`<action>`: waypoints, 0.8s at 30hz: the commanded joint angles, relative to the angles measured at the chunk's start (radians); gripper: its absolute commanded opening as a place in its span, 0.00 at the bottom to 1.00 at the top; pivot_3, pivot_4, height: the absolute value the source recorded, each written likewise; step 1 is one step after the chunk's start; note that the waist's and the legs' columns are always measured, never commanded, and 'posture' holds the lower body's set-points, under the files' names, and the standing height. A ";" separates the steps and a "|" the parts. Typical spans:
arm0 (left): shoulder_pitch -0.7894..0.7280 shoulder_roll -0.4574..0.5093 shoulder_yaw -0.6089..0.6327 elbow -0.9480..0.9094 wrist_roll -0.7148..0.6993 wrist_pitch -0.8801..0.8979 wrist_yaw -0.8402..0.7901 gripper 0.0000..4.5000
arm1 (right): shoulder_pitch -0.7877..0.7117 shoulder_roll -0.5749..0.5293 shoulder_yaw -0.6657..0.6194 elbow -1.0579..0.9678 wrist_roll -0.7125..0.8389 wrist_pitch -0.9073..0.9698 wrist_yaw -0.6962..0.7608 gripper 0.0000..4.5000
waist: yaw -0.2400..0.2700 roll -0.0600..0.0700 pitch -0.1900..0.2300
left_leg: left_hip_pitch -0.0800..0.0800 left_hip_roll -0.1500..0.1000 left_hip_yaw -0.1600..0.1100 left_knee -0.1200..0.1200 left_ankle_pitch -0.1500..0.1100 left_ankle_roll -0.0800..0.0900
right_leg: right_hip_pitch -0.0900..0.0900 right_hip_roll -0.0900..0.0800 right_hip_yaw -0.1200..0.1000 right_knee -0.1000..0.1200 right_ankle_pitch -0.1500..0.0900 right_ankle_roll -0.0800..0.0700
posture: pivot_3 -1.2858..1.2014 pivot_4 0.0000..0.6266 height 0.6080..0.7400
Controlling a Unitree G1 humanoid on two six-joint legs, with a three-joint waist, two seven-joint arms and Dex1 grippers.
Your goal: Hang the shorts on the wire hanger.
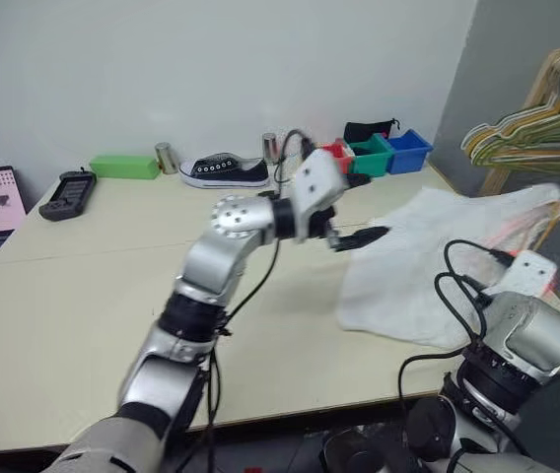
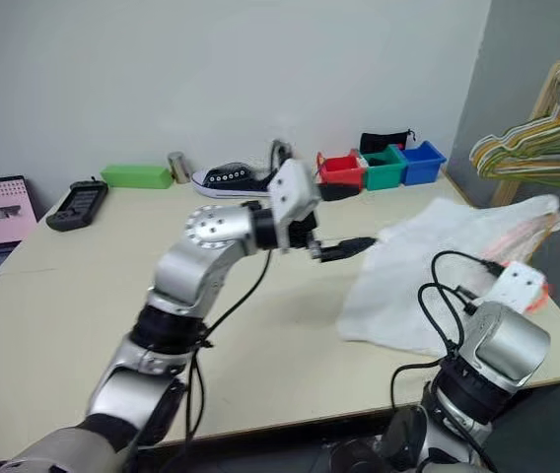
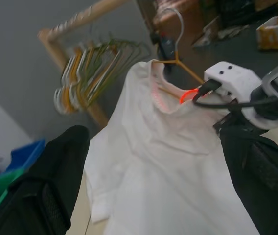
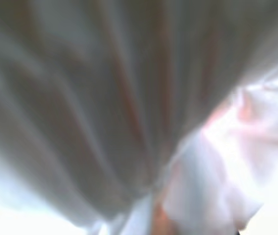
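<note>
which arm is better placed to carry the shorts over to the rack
Right, probably. The right hand sits shut at the raised end of the shorts, where the wire hanger pokes out, nearest the rack of hangers. The left hand hovers open, holding nothing.

Folds of the shorts hang close before the camera, shadowed grey, with brighter pink-tinged fabric alongside.

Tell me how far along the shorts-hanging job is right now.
Mostly threaded: the wire hanger sits inside the waistband of the shorts, hook sticking out. In hand: the right gripper is at that waistband end, shut; the left gripper is open, off the fabric. Left: lift the shorts, partly on the table.
</note>
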 commanded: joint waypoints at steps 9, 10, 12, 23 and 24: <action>-0.205 -0.105 0.023 0.244 0.038 -0.171 0.091 1.00 | -0.144 -0.159 -0.077 0.131 0.033 -0.231 -0.142 0.00 | -0.064 -0.001 0.001 | 0.009 -0.001 0.003 -0.003 0.000 0.000 | 0.007 0.000 0.003 -0.004 -0.001 0.001 | 0.33 0.00 1.00; -0.209 -0.112 0.021 0.250 0.039 -0.176 0.095 1.00 | -0.152 -0.167 -0.085 0.147 0.038 -0.242 -0.149 0.00 | -0.068 -0.001 0.001 | 0.010 -0.001 0.004 -0.004 0.000 0.000 | 0.008 0.000 0.003 -0.005 -0.001 0.001 | 0.33 0.00 1.00; -0.211 -0.124 0.019 0.254 0.041 -0.184 0.099 1.00 | -0.163 -0.180 -0.093 0.173 0.047 -0.263 -0.158 0.00 | -0.076 -0.001 0.001 | 0.011 0.000 0.003 -0.004 0.000 0.000 | 0.010 0.000 0.002 -0.009 -0.001 0.001 | 0.33 0.00 1.00; -0.170 -0.129 0.002 0.189 0.049 -0.159 0.101 1.00 | -0.244 -0.252 -0.248 0.370 0.154 -0.290 -0.215 0.00 | -0.079 -0.001 0.001 | 0.011 -0.001 0.005 -0.005 0.000 0.001 | 0.015 -0.002 0.003 -0.017 0.000 0.003 | 0.34 0.00 1.00; -0.166 -0.129 0.002 0.183 0.049 -0.155 0.103 1.00 | -0.244 -0.278 -0.248 0.393 0.158 -0.303 -0.217 0.00 | -0.076 -0.001 0.001 | 0.011 -0.001 0.005 -0.005 0.000 0.001 | 0.015 -0.002 0.003 -0.017 0.000 0.003 | 0.34 0.00 1.00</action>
